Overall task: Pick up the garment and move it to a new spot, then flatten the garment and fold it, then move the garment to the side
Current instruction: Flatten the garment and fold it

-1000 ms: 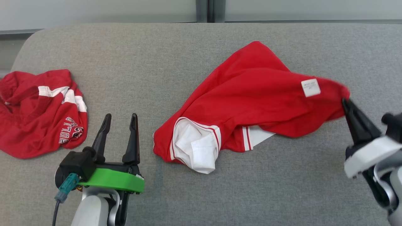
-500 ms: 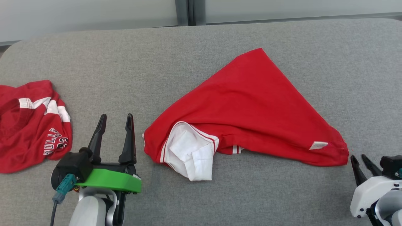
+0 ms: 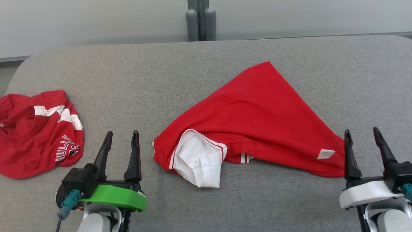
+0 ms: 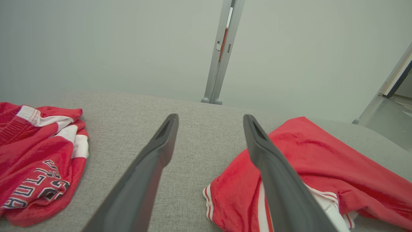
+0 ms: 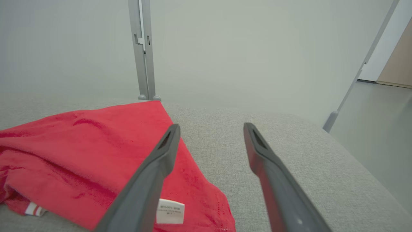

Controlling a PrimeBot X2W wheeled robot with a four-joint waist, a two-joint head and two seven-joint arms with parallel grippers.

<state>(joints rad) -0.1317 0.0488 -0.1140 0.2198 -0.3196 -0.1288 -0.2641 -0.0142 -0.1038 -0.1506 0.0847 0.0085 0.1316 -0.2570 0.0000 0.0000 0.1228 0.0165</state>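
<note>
Garment (image 3: 257, 125) loose on grey table (image 3: 135, 80), crumpled red shirt (image 3: 35, 135) far left

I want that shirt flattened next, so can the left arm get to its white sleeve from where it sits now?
Probably yes: the left gripper stands open just beside the white sleeve, with bare grey surface between them and nothing in the way.
</note>
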